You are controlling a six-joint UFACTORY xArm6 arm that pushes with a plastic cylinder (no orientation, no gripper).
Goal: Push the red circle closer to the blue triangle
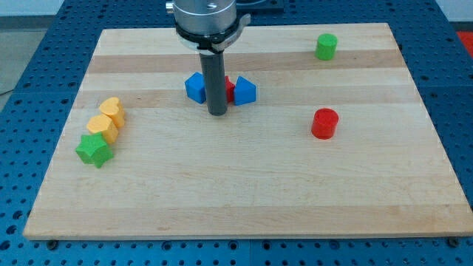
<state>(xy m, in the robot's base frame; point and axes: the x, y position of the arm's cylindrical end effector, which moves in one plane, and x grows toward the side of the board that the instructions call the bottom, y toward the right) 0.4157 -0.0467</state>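
The red circle [324, 123] is a short red cylinder standing at the view's right of centre. Two blue blocks sit near the top centre: one [196, 87] to the left of the rod and one [244, 91] to its right; I cannot tell which is the triangle. A small red block [229, 89] shows between them, mostly hidden by the rod. My tip [216, 113] rests on the board just below these blocks, far to the left of the red circle.
A green cylinder [327, 46] stands at the top right. Two yellow blocks [111, 111] [103, 127] and a green star [94, 150] lie in a line near the left edge. The wooden board [244, 199] sits on a blue perforated table.
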